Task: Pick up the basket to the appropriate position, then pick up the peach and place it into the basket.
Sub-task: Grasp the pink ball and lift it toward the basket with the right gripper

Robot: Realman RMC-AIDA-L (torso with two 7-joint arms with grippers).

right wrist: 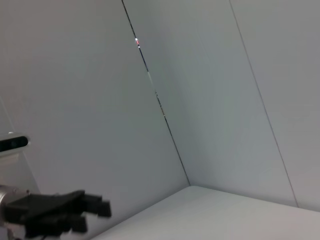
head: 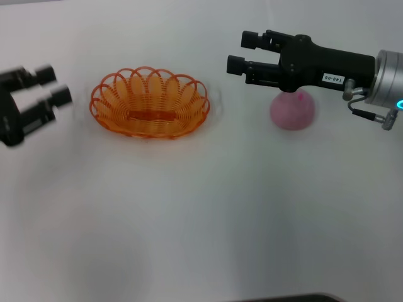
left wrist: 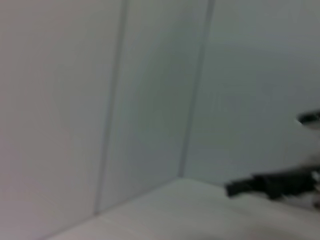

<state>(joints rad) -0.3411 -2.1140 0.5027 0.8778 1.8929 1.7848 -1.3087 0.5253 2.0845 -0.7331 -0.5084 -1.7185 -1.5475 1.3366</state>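
The white table [head: 201, 214] carries only the basket [head: 150, 102] and the peach [head: 293, 109]. The right gripper [head: 238, 51] is held above the table with its two fingers apart and nothing between them. The peach is found just behind its fingers, partly hidden under the gripper body. The basket is seen beyond the fingertips, apart from them, its long axis lying left to right, opening upward. The left gripper [head: 55, 85] is held beside the basket's other end, fingers apart, empty.
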